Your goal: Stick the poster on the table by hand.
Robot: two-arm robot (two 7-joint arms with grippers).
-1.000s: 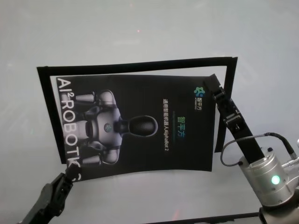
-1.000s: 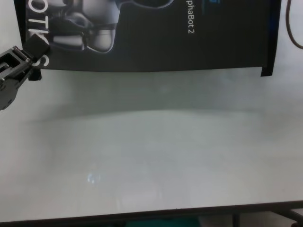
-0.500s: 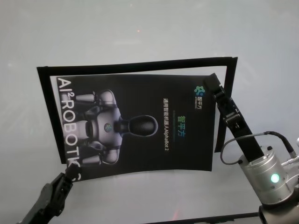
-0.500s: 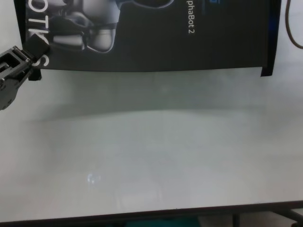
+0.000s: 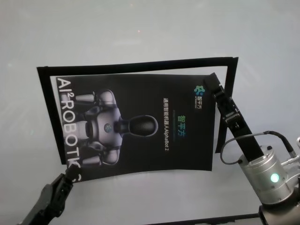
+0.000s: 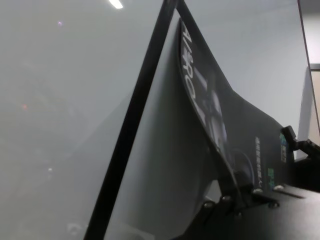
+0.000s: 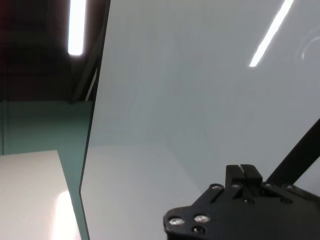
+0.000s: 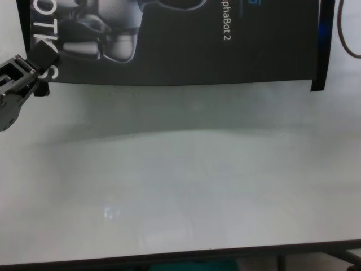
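Observation:
The glossy black poster [image 5: 136, 124] with the silver robot figure lies on the white table [image 5: 140, 28], its near edge bowed up off the surface. My left gripper [image 5: 70, 174] is shut on the poster's near left corner; the chest view also shows the gripper [image 8: 35, 70] there. The left wrist view shows the poster [image 6: 225, 125] curving down into the gripper. My right gripper [image 5: 212, 85], fingers [image 7: 243, 172] together, rests its tip at the poster's far right corner. Whether it pinches the sheet is hidden.
Black tape strips run along the far side [image 5: 140, 64], the left side [image 5: 47, 108] and the right side [image 5: 230, 93] of the poster. A short strip [image 8: 319, 51] hangs at its near right edge. The table's near edge [image 8: 180, 257] is close below.
Almost nothing. My right wrist has drifted slightly to the left. The poster's right part has shifted slightly left too; my left gripper stays where it was.

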